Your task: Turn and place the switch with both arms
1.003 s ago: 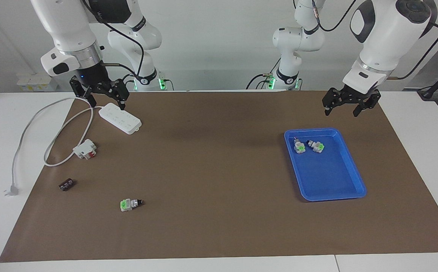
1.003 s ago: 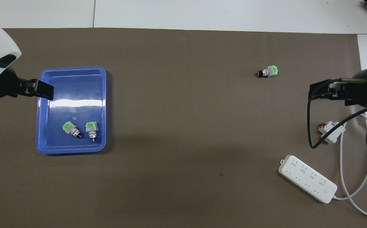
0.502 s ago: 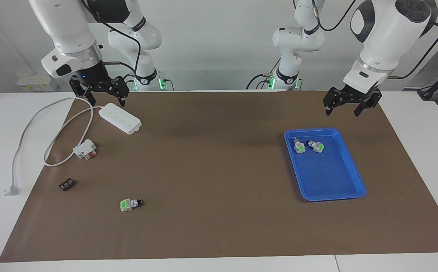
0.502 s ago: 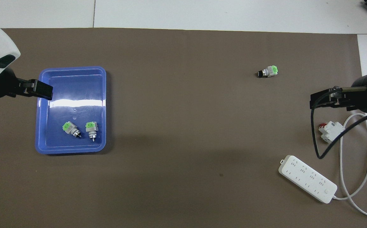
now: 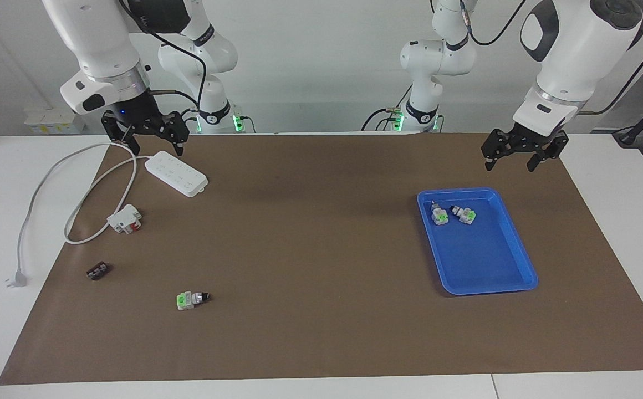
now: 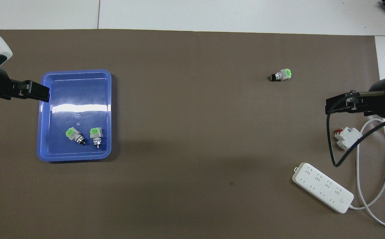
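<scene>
One switch point(image 5: 191, 299) with a green end block and a black knob tip lies alone on the brown mat, toward the right arm's end and far from the robots; it also shows in the overhead view point(image 6: 280, 75). Two more switches point(image 5: 438, 214) point(image 5: 464, 214) lie in the blue tray point(image 5: 521, 249). My left gripper point(image 5: 510, 164) is open and empty, raised over the tray's edge toward the left arm's end. My right gripper point(image 5: 156, 149) is open and empty, raised over the mat near the white-and-red block.
A white power strip point(image 5: 176, 173) with a looping cable point(image 5: 50, 172) lies toward the right arm's end. A white-and-red block point(image 5: 124, 218) and a tiny black block point(image 5: 97, 271) lie on the mat between the strip and the lone switch.
My left gripper has drifted a little toward the left arm's end of the table. My right gripper has pulled back slightly toward the robots. No object has moved.
</scene>
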